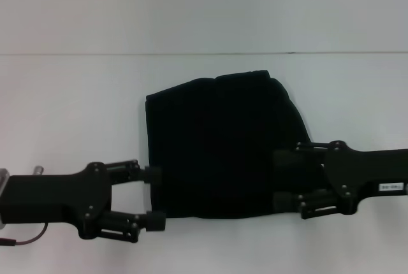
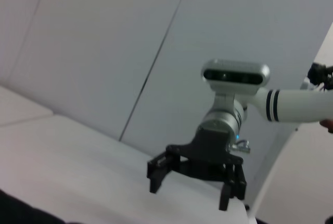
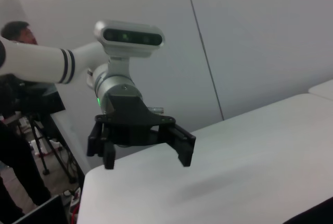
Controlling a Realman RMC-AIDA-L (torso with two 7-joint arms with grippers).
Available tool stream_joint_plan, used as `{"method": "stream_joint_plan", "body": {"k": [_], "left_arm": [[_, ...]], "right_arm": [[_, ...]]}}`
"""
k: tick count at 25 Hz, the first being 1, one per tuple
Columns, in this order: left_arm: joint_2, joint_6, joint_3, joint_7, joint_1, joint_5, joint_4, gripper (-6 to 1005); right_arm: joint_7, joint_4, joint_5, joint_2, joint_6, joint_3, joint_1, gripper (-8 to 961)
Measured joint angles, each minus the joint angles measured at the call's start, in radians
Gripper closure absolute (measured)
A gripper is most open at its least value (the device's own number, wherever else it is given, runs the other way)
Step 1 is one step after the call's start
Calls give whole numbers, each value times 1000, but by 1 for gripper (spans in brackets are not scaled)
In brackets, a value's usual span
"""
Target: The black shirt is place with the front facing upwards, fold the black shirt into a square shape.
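The black shirt (image 1: 220,146) lies on the white counter (image 1: 76,108), folded into a compact, roughly rectangular shape. Its left edge runs nearly straight from far to near. Its far edge is slightly stepped, with a raised fold toward the right, and its right edge curves outward before meeting the near edge. No lettering or label shows on the visible surface. No container is in view.

The left gripper (image 1: 155,197) sits at the shirt's near-left corner with its fingers spread apart. One fingertip (image 1: 153,174) is level with the left edge and the other is at the near corner; they are raised clear of the fabric. In the right wrist view this gripper (image 3: 144,155) hangs above the counter's end with its fingers wide apart and nothing between them.

The right gripper (image 1: 285,180) reaches in from the right, its fingers also spread, overlapping the shirt's near-right part in the head view. The tips are raised clear of the black cloth. In the left wrist view the right gripper (image 2: 190,190) shows spread fingers over the counter, holding nothing.

Bare counter surrounds the shirt: a wide strip on the left, another on the right, a band beyond the far edge up to the wall (image 1: 204,6), and a narrower strip along the near edge. A person (image 3: 15,36) stands past the counter's end in the right wrist view.
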Motion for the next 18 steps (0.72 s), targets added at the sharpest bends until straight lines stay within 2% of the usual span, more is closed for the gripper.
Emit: {"method": "stream_joint_plan", "body": {"k": [6,18], "left_arm": [[3,-22,-10,-18,-29,38,-1,51],[9,-101,-8,-70,-55,37,-1,52]], "right_arm": [[13,2,-6,17,80,-14,11,39],[95,-19,-5,3,122,-6,18,38]]}}
